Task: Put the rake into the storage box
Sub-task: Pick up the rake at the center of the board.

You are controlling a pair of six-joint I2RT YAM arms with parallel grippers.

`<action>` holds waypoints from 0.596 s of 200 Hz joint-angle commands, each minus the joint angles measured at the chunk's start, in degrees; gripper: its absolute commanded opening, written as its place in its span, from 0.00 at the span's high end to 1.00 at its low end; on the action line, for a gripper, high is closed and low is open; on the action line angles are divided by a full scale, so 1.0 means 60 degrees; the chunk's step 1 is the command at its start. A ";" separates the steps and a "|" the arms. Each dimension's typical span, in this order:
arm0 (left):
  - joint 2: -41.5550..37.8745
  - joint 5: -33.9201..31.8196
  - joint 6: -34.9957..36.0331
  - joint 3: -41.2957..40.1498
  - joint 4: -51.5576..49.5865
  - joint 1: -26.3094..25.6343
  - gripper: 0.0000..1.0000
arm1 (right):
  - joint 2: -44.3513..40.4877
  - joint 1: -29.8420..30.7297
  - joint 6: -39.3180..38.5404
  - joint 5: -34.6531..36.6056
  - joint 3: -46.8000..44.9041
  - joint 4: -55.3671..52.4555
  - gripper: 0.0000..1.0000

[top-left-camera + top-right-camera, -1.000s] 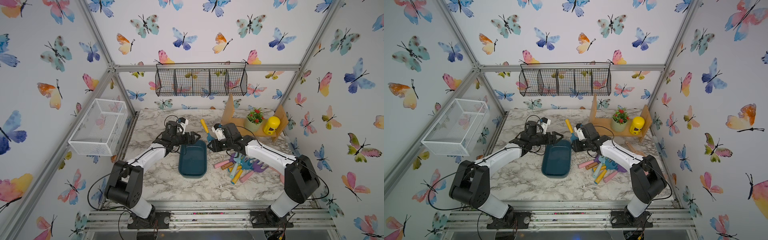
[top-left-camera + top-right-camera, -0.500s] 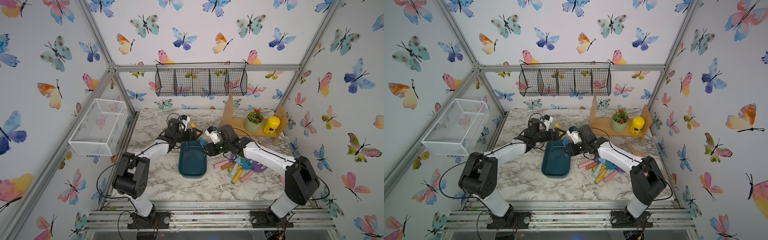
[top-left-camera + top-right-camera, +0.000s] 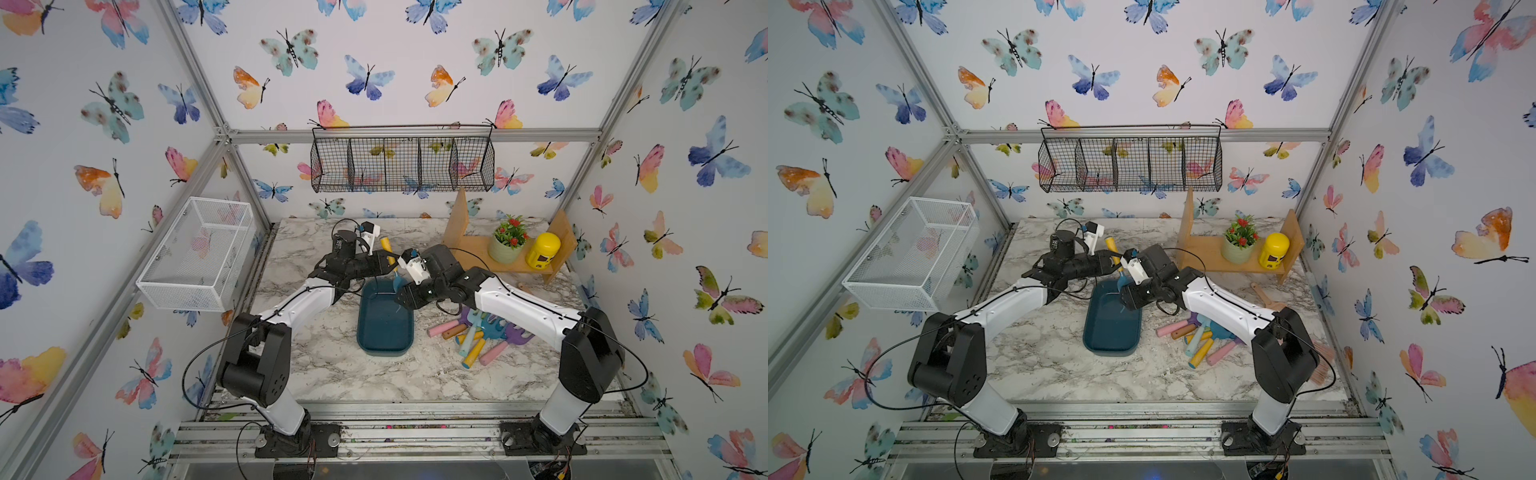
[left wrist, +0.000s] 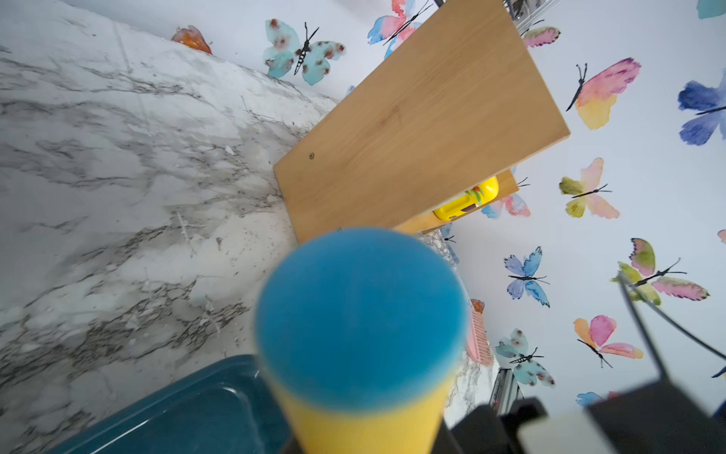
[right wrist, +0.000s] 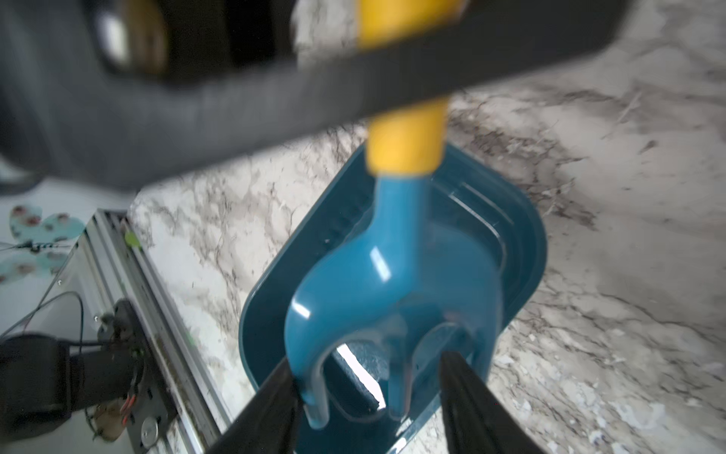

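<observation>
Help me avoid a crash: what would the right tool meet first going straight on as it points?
Probably the rake: its blue head lies between the right tool's fingers, the storage box just beyond; depth is unclear.

a glossy blue plastic rake (image 5: 393,275) with a yellow handle slants over the dark teal plastic storage box (image 5: 526,243) on the marble table (image 5: 609,196); the right gripper (image 5: 367,369) stands spread, black fingers (image 5: 459,393) flanking the tines.
</observation>
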 commanded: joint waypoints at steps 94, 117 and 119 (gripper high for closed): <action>0.0315 -0.0952 0.2554 -0.0406 -0.4016 -0.0846 1.00 | 0.0870 -0.0172 -0.0299 0.4722 0.2594 -0.0596 0.14; 0.0749 -0.0886 0.2558 -0.0279 -0.4147 -0.0866 0.93 | 0.0833 -0.0172 -0.0213 0.4708 0.2387 -0.0597 0.14; 0.0784 -0.0899 0.2558 -0.0277 -0.4147 -0.0872 0.92 | 0.0821 -0.0172 -0.0206 0.4711 0.2361 -0.0597 0.14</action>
